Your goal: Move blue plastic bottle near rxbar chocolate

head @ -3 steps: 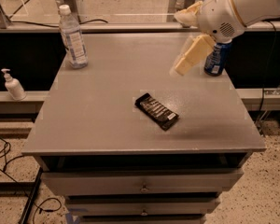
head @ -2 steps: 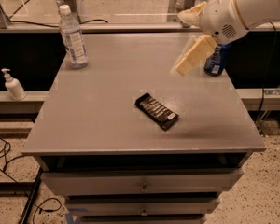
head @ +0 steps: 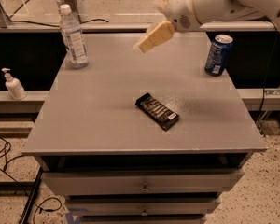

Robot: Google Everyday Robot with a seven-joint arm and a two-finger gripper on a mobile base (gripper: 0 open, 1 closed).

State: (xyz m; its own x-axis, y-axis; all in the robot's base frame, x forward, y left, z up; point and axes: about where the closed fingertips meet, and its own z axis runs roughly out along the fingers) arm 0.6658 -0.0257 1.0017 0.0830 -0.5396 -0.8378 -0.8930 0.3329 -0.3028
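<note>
1 bottle [head: 73, 37]; 1 choc bar [head: 157, 111]; 1 can [head: 218, 54]; 1 dispenser [head: 12, 84]; 1 tool [head: 148, 41], over table [head: 98, 125] rear

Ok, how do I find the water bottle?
Look at the grey cabinet top. In its far left corner stands the blue plastic bottle, left of the hovering gripper. It is clear, white-capped, taller than the dark blue can.

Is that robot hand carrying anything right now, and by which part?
Nothing is held. The gripper hangs in the air over the back of the table; the blue plastic bottle stands apart at the back left corner.
</note>
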